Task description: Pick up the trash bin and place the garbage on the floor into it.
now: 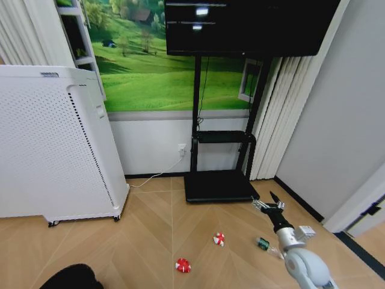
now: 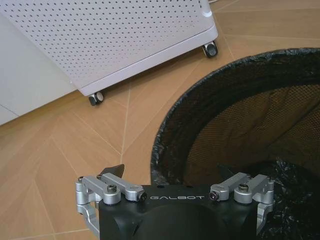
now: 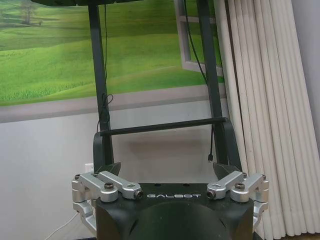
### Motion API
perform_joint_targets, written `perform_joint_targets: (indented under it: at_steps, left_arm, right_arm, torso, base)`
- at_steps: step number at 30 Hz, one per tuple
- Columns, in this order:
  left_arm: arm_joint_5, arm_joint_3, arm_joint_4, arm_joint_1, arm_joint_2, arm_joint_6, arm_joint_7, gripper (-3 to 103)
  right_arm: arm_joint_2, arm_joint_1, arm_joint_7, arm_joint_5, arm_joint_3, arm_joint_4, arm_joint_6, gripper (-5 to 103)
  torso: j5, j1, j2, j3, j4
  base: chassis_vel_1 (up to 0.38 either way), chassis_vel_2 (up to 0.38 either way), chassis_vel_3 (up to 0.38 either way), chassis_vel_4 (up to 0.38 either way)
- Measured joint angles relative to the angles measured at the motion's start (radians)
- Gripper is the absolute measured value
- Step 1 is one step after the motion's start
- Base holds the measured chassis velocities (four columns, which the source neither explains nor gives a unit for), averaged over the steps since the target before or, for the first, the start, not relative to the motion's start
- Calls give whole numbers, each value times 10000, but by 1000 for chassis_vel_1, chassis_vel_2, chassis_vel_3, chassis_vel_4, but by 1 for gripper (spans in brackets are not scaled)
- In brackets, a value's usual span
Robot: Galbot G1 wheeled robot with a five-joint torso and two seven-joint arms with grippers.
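Observation:
The trash bin [image 2: 240, 100] is black mesh with a black liner; its rim also shows at the lower left edge of the head view [image 1: 69, 277]. My left gripper [image 2: 169, 171] is open and straddles the rim, one finger outside and one inside. On the floor [image 1: 150, 241] lies the garbage: two red-and-white wads [image 1: 219, 239] [image 1: 183, 265] and a small bottle with a green label [image 1: 263, 243]. My right gripper [image 1: 269, 205] [image 3: 167, 167] hangs open and empty above the floor, just beyond the bottle, facing the wall.
A tall white perforated appliance on castors [image 1: 54, 144] [image 2: 115, 40] stands at the left, close to the bin. A black TV stand [image 1: 219, 180] with a wide base sits against the wall. Curtains [image 1: 283, 114] and a grey wall close off the right side.

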Motion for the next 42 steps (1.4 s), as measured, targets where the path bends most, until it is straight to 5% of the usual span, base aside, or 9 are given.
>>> perform_joint_targets:
  at_steps: [27,34,36,40,42]
  left_arm:
    - [282,348,327,-178,-82,-123,206,98]
    - [408,340,428,-251,-99,-204,410,80]
    - [461,338,486,-265,-105,-290,485,64]
    - [482,343,524,-287,-116,-339,506,58]
    - [485,372,552,-328,-133,-364,560,42]
  right_arm:
    - [68,-37,-17,-44,42,-22,-3,100]
    - [29,3,-19,-46,42,-52,11,100]
    - [19,15,-17,-46,43,-75,16,100]
    - [20,18,-16,-46,43,-82,18,100]
    - [27,18,-13,-47,42,-83,19,100]
  torso:
    - [2,0,1,0,0]
    - [2,1,1,0,-1]
    - [6,1,1,0,-1]
    - [6,0,1,0,-3]
    - [5,0,2,0,2]
  base:
    - [0,0,0,0]
    - [0,0,0,0]
    - [0,0,0,0]
    - [0,0,0,0]
    - [0,0,0,0]
